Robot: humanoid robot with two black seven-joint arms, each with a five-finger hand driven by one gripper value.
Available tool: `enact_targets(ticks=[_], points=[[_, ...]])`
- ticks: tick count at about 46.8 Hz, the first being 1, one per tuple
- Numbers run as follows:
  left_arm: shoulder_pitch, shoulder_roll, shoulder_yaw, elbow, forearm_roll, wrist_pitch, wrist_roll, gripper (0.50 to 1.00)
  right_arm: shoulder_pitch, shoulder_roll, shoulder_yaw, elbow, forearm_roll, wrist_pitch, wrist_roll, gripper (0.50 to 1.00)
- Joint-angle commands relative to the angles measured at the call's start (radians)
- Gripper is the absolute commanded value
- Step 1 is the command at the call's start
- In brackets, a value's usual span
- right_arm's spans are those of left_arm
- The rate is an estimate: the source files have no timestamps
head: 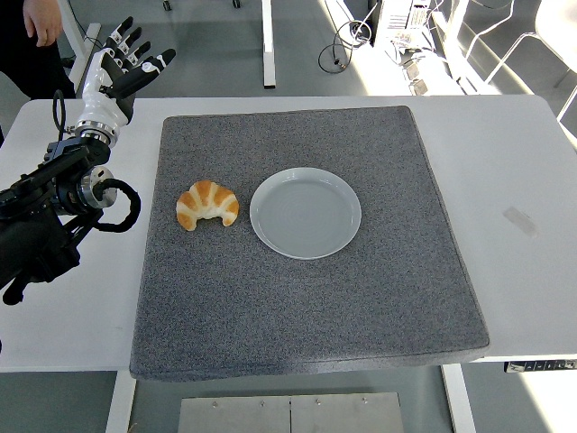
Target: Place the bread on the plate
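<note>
Bread is what we are after, but we take the scene from the biggest thing down. The white table [523,153] carries a grey mat [297,316] over most of its middle. On the mat sits the round, pale plate [306,213], with nothing on it. Just left of the plate, close to its rim though we cannot tell if it touches, lies the bread [206,205], a croissant with its long axis running left to right and its two tips curling toward the near edge.

Our left hand [122,68] is up at the far left corner of the table, off the mat, fingers spread wide and holding nothing. From that hand the bread lies toward us and to the right, well apart (the plate is farther right again). The right arm does not show, so the left is the only hand placed to reach; we judge it must come down and inward before any grasp.

A person's hand [41,20] shows at the top left. We can read no writing or labels anywhere.
</note>
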Motion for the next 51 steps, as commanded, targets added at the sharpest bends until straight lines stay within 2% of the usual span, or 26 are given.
enact_targets(ticks=[1,8,16,23,27,35,45,51], points=[[-0.026,0.013,0.084,-0.007,0.001,0.034,0.002,0.781,-0.001,0.0,0.0,0.0,-0.001,0.0,0.0,1.0],[-0.091,0.079,0.227,-0.091,0.001,0.111,0.019,0.764,-0.001,0.0,0.0,0.0,0.0,0.0,0.0,1.0],[-0.175,0.185,0.361,-0.28,0.06,0.207,0.127,0.76,-0.001,0.0,0.0,0.0,0.0,0.0,0.0,1.0],[-0.204,0.215,0.447,-0.37,0.218,0.308,0.192,0.761,0.001,0.0,0.0,0.0,0.0,0.0,0.0,1.0],[-0.204,0.234,0.467,-0.412,0.287,0.319,0.23,0.761,-0.001,0.0,0.0,0.0,0.0,0.0,0.0,1.0],[-0.204,0.254,0.529,-0.49,0.398,0.341,0.25,0.761,-0.001,0.0,0.0,0.0,-0.001,0.0,0.0,1.0],[-0.226,0.294,0.602,-0.608,0.501,0.348,0.339,0.763,-0.001,0.0,0.0,0.0,0.0,0.0,0.0,1.0],[-0.241,0.298,0.644,-0.625,0.562,0.344,0.396,0.772,-0.001,0.0,0.0,0.0,0.0,0.0,0.002,1.0]])
